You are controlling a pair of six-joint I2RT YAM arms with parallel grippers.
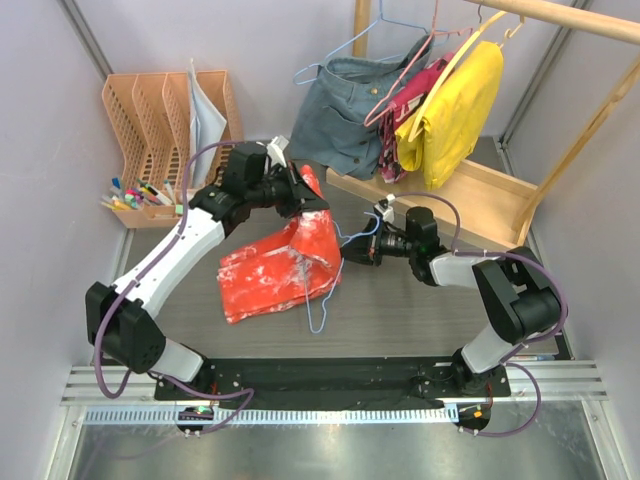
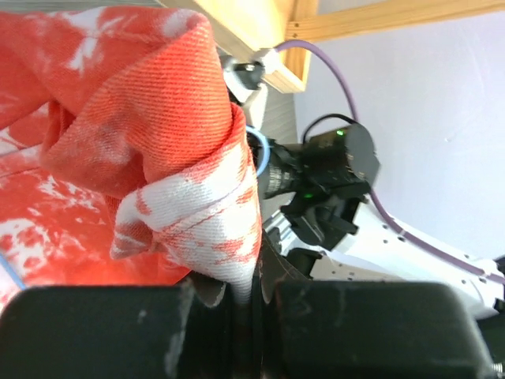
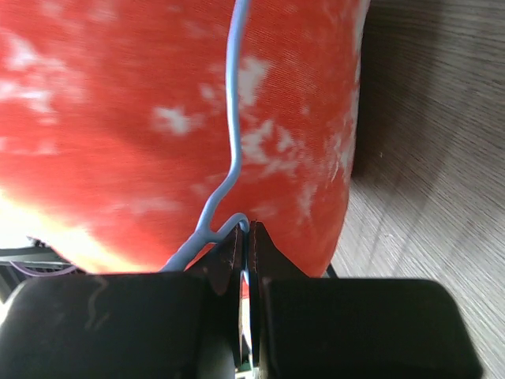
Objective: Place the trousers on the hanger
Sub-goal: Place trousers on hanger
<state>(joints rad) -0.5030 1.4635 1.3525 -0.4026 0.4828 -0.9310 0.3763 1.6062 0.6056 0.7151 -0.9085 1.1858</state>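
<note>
Two white-and-black arms, trailed by purple cable (image 2: 338,75)
White link shells and black joint housings are seen on the left arm (image 1: 175,250) and right arm (image 1: 510,300); scuffed black blocks of the left gripper (image 2: 243,294) and right gripper (image 3: 246,237) are shown at 6 o'clock in the wrist views.

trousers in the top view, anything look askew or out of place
Yes: the trousers lie crumpled on the table, one end bunched up in the left jaws. The hanger sits askew, with some wire poking out past the fabric's near edge.
</note>
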